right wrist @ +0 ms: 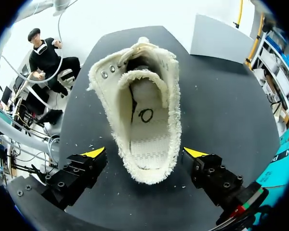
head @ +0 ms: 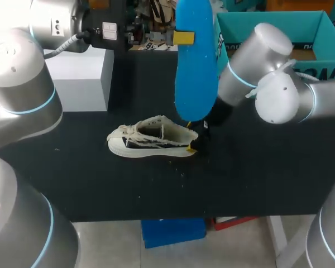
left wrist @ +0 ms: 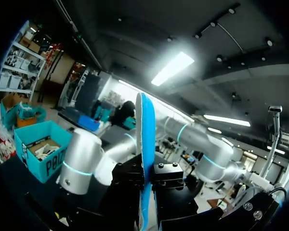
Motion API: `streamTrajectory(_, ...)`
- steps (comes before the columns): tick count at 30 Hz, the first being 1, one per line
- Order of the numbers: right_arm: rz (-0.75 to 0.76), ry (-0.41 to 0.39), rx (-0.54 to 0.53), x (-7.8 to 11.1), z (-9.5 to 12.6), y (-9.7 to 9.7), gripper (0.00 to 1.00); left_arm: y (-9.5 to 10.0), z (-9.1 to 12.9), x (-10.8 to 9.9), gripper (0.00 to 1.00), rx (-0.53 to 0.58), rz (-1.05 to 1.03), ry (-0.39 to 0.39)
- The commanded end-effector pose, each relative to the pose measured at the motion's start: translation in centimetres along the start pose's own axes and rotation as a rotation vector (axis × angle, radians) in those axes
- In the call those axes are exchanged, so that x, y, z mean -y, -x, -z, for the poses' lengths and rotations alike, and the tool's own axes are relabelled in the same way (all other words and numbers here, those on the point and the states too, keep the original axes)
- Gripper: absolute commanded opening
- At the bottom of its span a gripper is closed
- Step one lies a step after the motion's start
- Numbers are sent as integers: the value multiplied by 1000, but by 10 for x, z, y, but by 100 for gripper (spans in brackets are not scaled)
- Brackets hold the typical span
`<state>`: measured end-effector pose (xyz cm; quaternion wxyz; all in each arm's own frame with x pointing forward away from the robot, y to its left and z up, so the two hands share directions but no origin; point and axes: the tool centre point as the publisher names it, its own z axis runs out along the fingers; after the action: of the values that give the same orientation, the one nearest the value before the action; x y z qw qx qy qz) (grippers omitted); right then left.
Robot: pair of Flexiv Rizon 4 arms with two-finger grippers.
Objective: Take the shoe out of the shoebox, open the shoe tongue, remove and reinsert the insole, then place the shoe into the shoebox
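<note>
- A cream canvas shoe [head: 151, 139] with frayed edges stands on its sole, out of the box, near the middle of a black table [head: 240, 184]. Its toe points to the robot's left.
- The wrist view looks into the shoe's open mouth, where a small dark ring-shaped mark [right wrist: 145, 115] is printed on the pale inner floor. It looks like a 0.
- The right gripper [right wrist: 144, 153] is spread wide around the heel and grasps nothing.
- Above the shoe, a bright blue insole [head: 195, 72] hangs upright in the air, with no print visible on it.
- The left gripper [left wrist: 147, 177] is clamped on the insole, one finger on each face.
- A white block [head: 78, 78] sits at the table's far left.
- The teal shoebox [head: 279, 14] stands open at the far right, with dark lettering on its side that is only partly in view.
</note>
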<state>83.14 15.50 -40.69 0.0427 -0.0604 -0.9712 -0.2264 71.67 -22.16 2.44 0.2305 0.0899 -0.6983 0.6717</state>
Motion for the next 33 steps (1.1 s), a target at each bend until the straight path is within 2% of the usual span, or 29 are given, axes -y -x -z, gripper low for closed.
streamTrajectory(1,-7,-252,30,-3,4,-5,100,0,-1,-1,0,4,-1,-2)
streamTrajectory(11,1,-306,49,-6,10,-5,100,0,-1,-1,0,4,-1,-2)
streamTrajectory(33,28,-353,71,-14,10,3,100,0,-1,-1,0,4,-1,-2)
